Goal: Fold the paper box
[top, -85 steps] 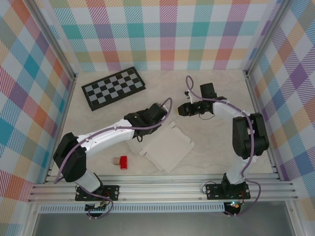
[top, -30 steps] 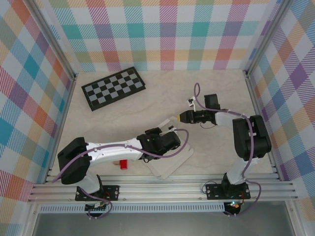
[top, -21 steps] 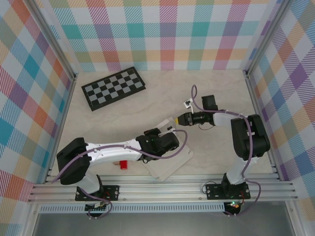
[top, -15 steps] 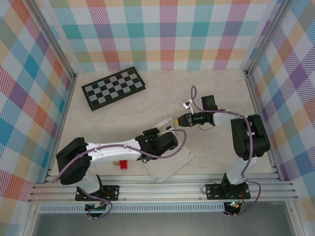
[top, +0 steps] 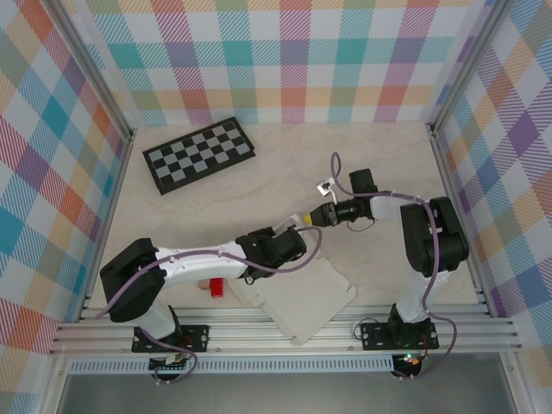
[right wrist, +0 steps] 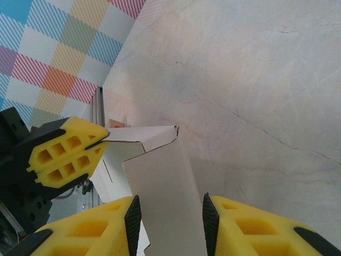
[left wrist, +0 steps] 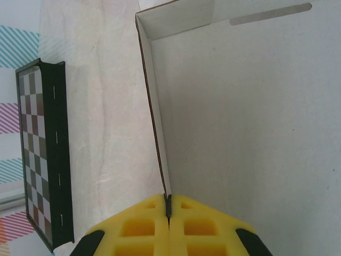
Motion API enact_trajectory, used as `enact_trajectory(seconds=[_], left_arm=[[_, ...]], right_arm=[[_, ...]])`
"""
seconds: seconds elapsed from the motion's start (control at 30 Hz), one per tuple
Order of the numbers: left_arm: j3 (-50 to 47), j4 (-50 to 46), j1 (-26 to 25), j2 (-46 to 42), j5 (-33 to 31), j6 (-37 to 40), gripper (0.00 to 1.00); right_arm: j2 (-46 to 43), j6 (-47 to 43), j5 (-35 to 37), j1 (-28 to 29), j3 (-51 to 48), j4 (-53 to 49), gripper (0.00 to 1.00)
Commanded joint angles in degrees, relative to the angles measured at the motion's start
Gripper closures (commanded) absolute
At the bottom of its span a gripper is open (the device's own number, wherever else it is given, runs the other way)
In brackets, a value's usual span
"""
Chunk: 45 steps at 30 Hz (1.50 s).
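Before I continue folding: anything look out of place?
Yes: the paper box sits skewed, its near corner hanging over the front rail, while the left tool pinches one raised wall.

- A flat white die-cut cardboard paper box (top: 310,297) is lying at the near middle of the pale marbled table (top: 371,164).
- A small red block (top: 216,286) is sitting just left of the box, with a small tan block (top: 203,283) just beside it on its left.
- A black-and-grey checkerboard (top: 198,153) is lying at the far left, well apart from the box.
- The left gripper (left wrist: 169,210) is pinching the box's raised far flap.
- The right gripper (right wrist: 168,213) is straddling that flap just beside it.
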Motion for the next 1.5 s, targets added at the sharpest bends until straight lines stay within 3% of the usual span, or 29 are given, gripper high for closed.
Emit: enact_trajectory(seconds=[0.0, 0.4, 0.53, 0.67, 0.77, 0.93, 1.23, 1.47], left_arm=[[-0.5, 0.4, 1.2, 0.5, 2.1, 0.0, 1.0], [-1.0, 2.3, 3.4, 0.1, 2.9, 0.3, 1.0], [-1.1, 3.4, 4.1, 0.6, 3.7, -0.5, 1.0], [-1.1, 5.6, 5.2, 1.4, 5.2, -2.2, 1.0], [-1.4, 8.5, 5.6, 2.9, 6.3, -3.5, 1.0], [-2.6, 11.2, 5.9, 4.4, 7.0, -4.9, 1.0], [-2.7, 11.8, 5.9, 4.4, 7.6, -5.0, 1.0], [-2.8, 12.2, 5.9, 3.4, 7.7, -5.5, 1.0]], right_arm=[[0.7, -4.5, -2.7, 0.6, 1.4, -4.5, 0.61], [-2.7, -3.5, -3.1, 1.2, 4.0, -9.8, 0.62], [-7.6, 4.7, 16.4, 0.6, 4.0, -11.6, 0.61], [-15.0, 15.4, 27.0, -2.4, -0.8, -13.7, 0.62], [-19.4, 18.5, 26.8, -2.6, -4.7, -18.8, 0.64], [-26.4, 21.4, 24.7, -2.6, -14.2, -18.2, 0.63], [-23.2, 25.5, 29.4, -2.6, -18.1, -11.5, 0.62], [-19.0, 25.2, 29.1, -2.1, -17.2, -6.2, 0.61]])
